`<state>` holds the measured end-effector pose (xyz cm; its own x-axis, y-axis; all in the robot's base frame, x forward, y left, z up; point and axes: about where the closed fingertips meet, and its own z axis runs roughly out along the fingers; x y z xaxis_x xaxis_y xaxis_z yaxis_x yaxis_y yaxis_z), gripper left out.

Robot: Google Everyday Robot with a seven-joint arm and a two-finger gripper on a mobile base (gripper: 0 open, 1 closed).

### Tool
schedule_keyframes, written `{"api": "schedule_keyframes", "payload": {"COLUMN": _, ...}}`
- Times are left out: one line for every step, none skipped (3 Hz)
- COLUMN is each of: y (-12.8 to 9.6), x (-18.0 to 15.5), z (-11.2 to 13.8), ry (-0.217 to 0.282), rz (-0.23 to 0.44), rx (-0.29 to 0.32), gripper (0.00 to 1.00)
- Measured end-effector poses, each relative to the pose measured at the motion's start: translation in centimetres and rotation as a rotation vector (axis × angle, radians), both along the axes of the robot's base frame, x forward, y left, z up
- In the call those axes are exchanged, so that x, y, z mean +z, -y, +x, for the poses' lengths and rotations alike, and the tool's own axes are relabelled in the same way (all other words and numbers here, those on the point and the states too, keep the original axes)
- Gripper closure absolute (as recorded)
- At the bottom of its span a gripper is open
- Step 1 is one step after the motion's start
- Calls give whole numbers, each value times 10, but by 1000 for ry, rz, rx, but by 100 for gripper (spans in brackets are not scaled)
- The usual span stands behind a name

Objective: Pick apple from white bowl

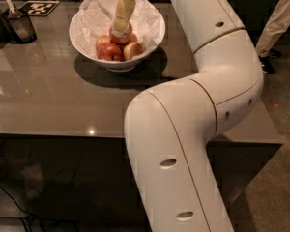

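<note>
The white bowl [152, 33], lined with crumpled white paper, stands at the far middle of the brown table [48, 95]. It holds several apples. The red-orange apple [126, 36] lies on top of the pile, partly hidden by my gripper. A darker red apple [106, 50] and a paler apple [134, 50] lie in front of it. My gripper [119, 32] reaches down into the bowl from above, its yellowish tip against the front of the top apple. My white arm fills the right half of the view.
A small dark container with a utensil [18, 24] stands at the table's far left, next to a black-and-white marker tag [38, 7]. A person's leg [280, 18] is at the far right on the floor. The table's near edge [63, 135] runs across the middle.
</note>
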<state>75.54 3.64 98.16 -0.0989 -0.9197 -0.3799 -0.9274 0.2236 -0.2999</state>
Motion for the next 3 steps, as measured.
{"api": "schedule_keyframes", "payload": {"y": -3, "x": -20, "z": 8, "ry": -30, "rz": 2, "rx": -9, "gripper": 0}}
{"api": "schedule_keyframes", "payload": {"y": -6, "x": -39, "z": 13, "ry": -61, "rz": 4, "rx": -15, "gripper": 0}}
{"api": "schedule_keyframes", "payload": {"y": -8, "x": -53, "z": 16, "ry": -88, "rz": 10, "rx": -16, "gripper": 0}}
